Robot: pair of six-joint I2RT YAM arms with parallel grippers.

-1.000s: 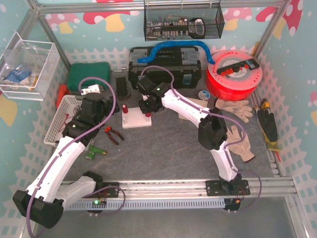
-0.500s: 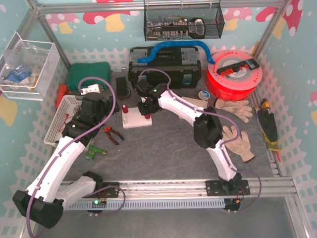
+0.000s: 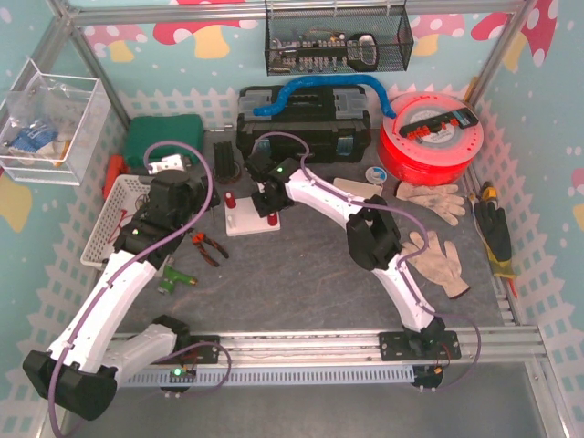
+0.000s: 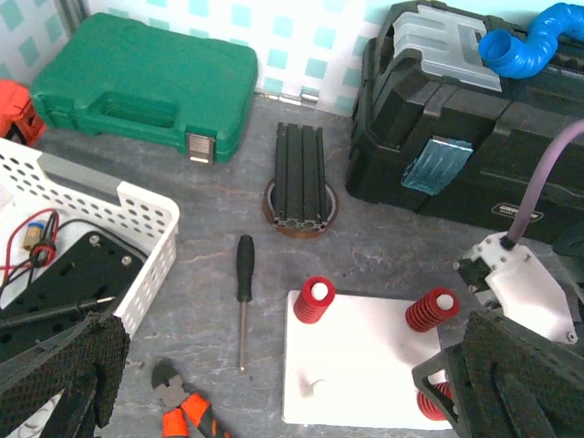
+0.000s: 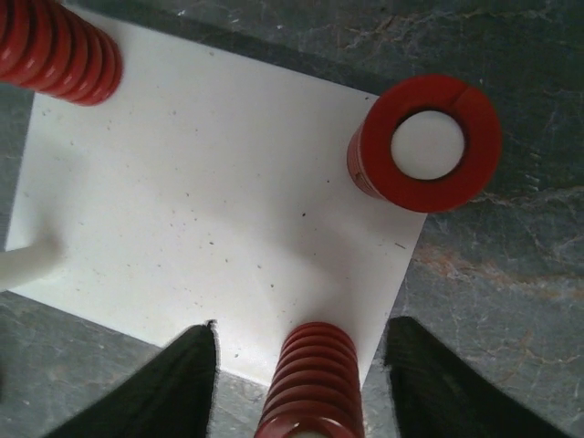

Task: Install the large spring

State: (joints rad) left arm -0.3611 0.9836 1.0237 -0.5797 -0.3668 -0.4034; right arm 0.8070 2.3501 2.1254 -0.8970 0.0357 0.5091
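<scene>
A white base plate lies on the grey mat, also in the top view. Red springs sit on three of its pegs: far left, far right and near right. The near-left peg is bare. My right gripper is open and straddles the near-right spring, with a gap on each side. In the right wrist view another spring shows its white peg end. My left gripper is open and empty, hovering left of the plate.
A screwdriver and orange pliers lie left of the plate. A white basket is at the left. A green case, a black extrusion and a black toolbox stand behind. Gloves lie at the right.
My right arm's elbow and wrist have shifted left, with the gripper staying over the plate's right side. The left arm has not moved.
</scene>
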